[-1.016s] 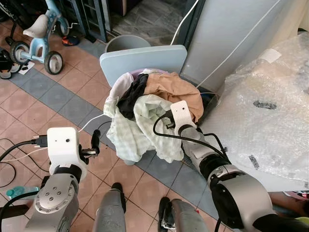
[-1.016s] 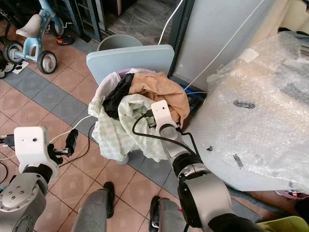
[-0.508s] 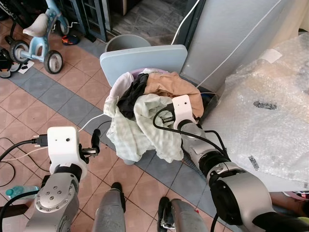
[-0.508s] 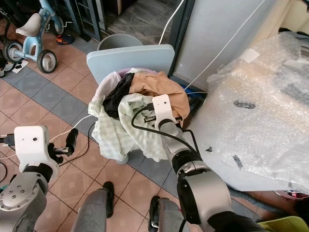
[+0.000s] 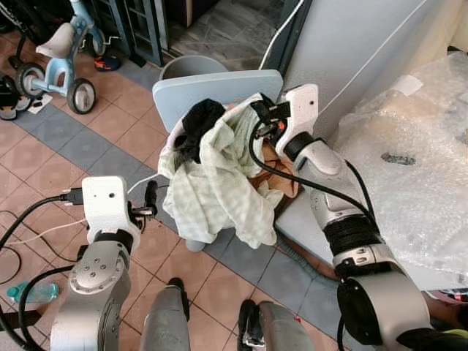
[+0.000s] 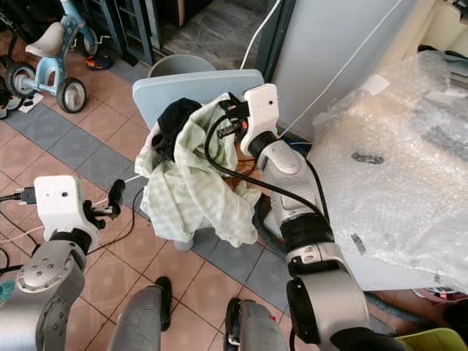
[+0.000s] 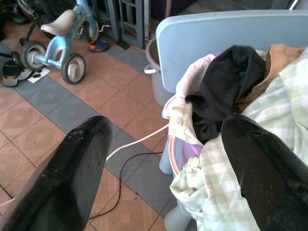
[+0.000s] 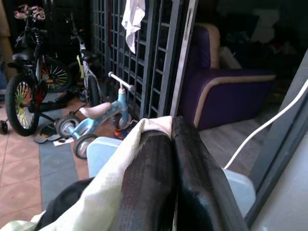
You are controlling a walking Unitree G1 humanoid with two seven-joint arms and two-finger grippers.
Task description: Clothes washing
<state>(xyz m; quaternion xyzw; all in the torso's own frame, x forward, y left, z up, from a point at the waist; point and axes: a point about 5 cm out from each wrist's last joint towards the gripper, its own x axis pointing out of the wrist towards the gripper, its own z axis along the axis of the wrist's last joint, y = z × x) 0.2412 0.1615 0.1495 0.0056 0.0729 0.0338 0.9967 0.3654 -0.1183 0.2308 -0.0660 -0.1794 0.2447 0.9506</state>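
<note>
Right gripper (image 6: 232, 111) lifts a pale green cloth (image 6: 191, 183) above the laundry basket (image 7: 179, 153).

Its two black fingers (image 8: 153, 183) are pressed together on a fold of the cloth, whose checked length hangs down below the gripper and drapes over the basket's near side. A black garment (image 5: 199, 126) sits bunched just beside the gripper, on the robot's left of it, and a tan garment (image 5: 279, 170) lies beneath it in the basket. A light blue chair back stands just behind the gripper. The left gripper (image 5: 150, 199) hovers well above the floor, apart from the basket, fingers (image 7: 72, 178) spread wide and empty. Bubble wrap (image 6: 395, 161) lies off to the robot's right.
</note>
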